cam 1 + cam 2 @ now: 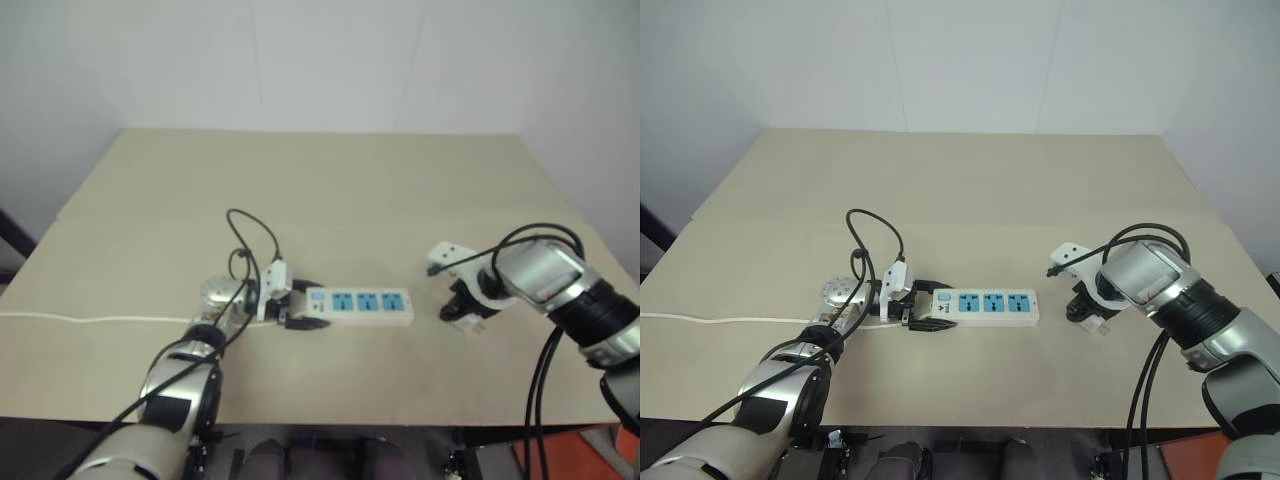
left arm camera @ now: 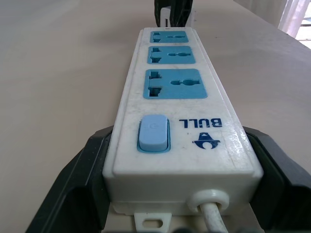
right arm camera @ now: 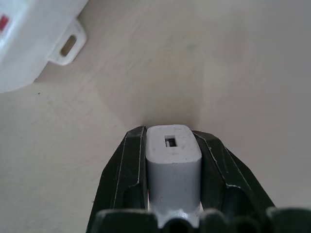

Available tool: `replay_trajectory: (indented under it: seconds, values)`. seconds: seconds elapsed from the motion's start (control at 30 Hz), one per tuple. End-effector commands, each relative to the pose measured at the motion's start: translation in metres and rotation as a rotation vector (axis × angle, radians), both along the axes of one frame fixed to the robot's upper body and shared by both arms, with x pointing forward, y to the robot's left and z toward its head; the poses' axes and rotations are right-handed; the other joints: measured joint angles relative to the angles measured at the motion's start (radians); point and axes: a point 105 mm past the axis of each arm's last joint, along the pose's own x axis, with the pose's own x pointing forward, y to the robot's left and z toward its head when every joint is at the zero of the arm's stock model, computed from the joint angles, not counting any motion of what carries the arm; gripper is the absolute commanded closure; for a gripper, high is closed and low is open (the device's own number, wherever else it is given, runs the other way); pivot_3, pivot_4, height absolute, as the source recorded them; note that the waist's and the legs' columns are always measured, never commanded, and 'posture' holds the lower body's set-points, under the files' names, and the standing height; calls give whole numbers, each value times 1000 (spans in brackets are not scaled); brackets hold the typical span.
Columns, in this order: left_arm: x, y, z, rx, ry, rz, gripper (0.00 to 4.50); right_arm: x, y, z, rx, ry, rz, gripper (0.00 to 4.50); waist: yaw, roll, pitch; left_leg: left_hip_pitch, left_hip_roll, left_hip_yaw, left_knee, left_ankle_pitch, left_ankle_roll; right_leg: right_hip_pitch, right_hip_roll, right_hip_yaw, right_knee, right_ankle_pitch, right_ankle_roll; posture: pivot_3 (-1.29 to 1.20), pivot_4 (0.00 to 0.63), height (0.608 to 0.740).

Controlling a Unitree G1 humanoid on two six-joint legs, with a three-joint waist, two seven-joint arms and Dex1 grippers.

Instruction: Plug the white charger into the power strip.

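I look down on a pale beige counter [image 1: 330, 200] with a smooth, matte top that spreads wide across my view. Behind its far edge stands a plain white wall [image 1: 320, 60], marked by faint vertical seams. Light falls soft and even, with gentle shadows. At the lower right, past the counter's near edge, a patch of orange-red floor [image 1: 1185, 462] shows.

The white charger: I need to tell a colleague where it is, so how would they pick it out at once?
On the beige table, look to the right of the power strip, where the right gripper is shut on the white charger. It is a small plain white block with a slot in its end, unlike the long strip with three blue sockets.
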Motion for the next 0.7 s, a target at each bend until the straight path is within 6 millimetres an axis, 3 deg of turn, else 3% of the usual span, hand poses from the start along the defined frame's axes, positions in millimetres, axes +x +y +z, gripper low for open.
replay_trajectory:
  seconds: [0.03,0.13,0.3,0.5,0.7]
  values:
    - [-4,-1,1,31,-4,-58,1206,3,5,40,9,-162,79,3361,0,0,0,-1,0,0,0,0,0,-1,0,0,2,0,0,0,150,740]
    - [-6,-2,1,33,-4,-77,1206,4,19,67,81,-304,197,3361,-1,0,0,-2,0,0,0,0,0,-2,0,0,2,0,0,0,150,740]
    - [-6,-2,2,36,-1,-79,1206,-1,56,105,452,-554,382,3361,0,-1,-1,-1,0,0,0,0,0,0,1,0,0,0,0,0,150,740]
    - [-4,-2,3,34,-3,-66,1206,-13,104,97,950,-709,537,3361,-2,-2,-1,1,0,0,0,0,0,3,1,0,1,1,1,0,150,740]
    - [-3,-4,5,24,-7,-62,1206,-13,120,86,1234,-673,591,3361,-4,-2,-1,2,0,0,1,1,-1,4,1,0,2,1,1,0,150,740]
